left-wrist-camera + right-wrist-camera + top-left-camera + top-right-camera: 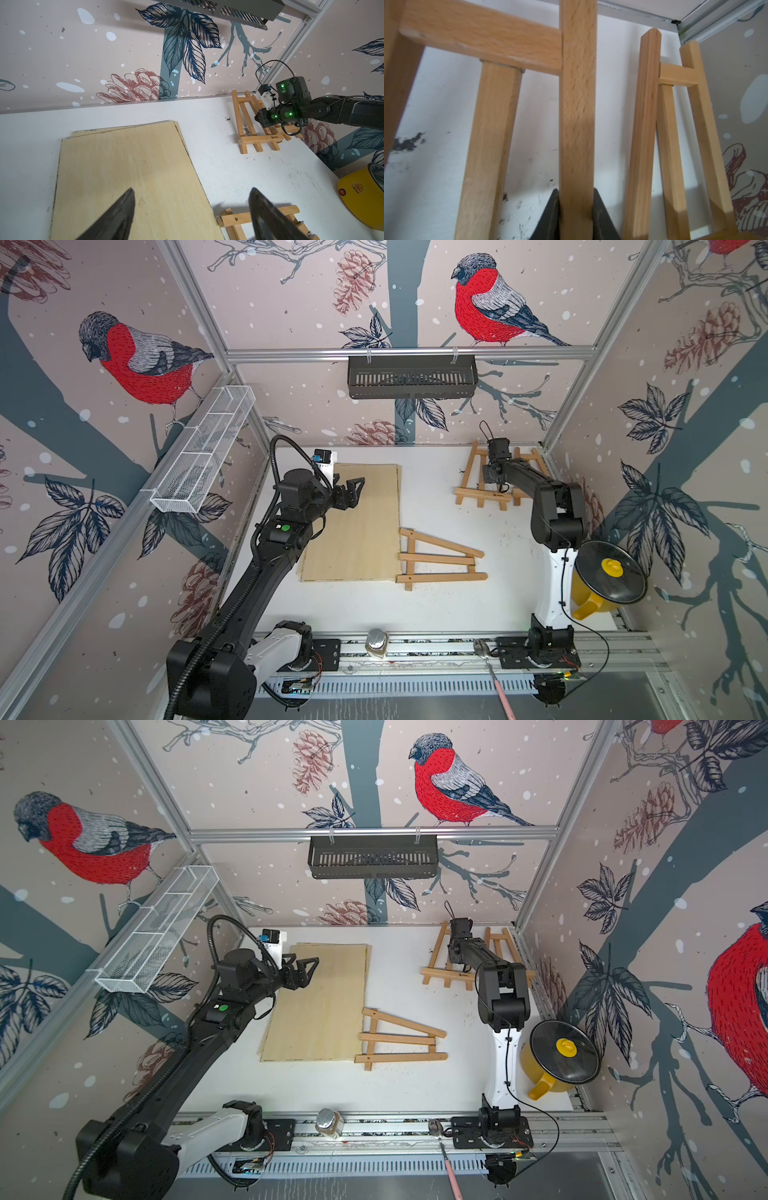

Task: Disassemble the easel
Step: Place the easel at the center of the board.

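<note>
In both top views the right claw (489,479) is down on an easel (484,495) at the far right of the bench (457,605), with a second easel (528,456) just beside it against the right wall. Whether the held easel lies flat or is tipped up I cannot tell. A third easel (399,1040) lies flat mid-bench, touching the near right corner of a board (320,1006). The left claw (301,965) hangs over the board's far left part, well apart from the work.

The left wrist view shows the left claw (191,199) with its fingers wide apart and holding nothing.

The right wrist view shows the right claw (576,197) clamped on one long bar (577,104) of the easel, below its crossbar (481,35).

The step in hand looks like moving this easel. The next move likely is to open the right claw and let go of that bar.
</note>
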`<state>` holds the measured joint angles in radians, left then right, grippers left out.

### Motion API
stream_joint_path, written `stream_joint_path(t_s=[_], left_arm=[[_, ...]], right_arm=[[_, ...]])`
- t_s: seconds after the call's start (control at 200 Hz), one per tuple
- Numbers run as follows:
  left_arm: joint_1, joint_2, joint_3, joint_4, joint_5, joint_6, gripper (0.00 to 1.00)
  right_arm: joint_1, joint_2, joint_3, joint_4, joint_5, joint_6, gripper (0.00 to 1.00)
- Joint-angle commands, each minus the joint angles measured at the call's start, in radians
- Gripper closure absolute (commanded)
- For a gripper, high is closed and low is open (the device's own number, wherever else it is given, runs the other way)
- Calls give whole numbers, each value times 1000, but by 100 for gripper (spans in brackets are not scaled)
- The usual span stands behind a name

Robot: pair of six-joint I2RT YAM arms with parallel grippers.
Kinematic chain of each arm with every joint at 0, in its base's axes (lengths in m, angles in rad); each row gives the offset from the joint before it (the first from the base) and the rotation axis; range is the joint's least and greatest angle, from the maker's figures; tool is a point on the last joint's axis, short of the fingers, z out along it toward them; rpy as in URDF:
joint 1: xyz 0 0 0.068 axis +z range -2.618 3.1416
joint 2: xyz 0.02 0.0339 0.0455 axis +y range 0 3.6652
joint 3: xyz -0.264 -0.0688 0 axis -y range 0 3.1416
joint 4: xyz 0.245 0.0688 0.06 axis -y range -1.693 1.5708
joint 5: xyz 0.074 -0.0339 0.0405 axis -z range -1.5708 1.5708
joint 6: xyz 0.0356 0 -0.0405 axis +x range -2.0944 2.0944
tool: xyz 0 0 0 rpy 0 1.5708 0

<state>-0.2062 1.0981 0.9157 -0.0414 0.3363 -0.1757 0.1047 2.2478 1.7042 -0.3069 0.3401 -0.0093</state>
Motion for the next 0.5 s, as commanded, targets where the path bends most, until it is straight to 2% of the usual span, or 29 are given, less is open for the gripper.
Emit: stream_joint_path(t_s=[0.0, 0.38, 0.495], left_arm=[[2, 13, 3, 40, -6, 15, 16], [10, 62, 15, 25, 18, 9, 16], [14, 75, 21, 20, 29, 5, 16]], right_arm=[[-6, 29, 27, 31, 57, -53, 86], [-18, 109, 119, 31, 70, -107, 85], [-19, 123, 133, 31, 67, -112, 82]])
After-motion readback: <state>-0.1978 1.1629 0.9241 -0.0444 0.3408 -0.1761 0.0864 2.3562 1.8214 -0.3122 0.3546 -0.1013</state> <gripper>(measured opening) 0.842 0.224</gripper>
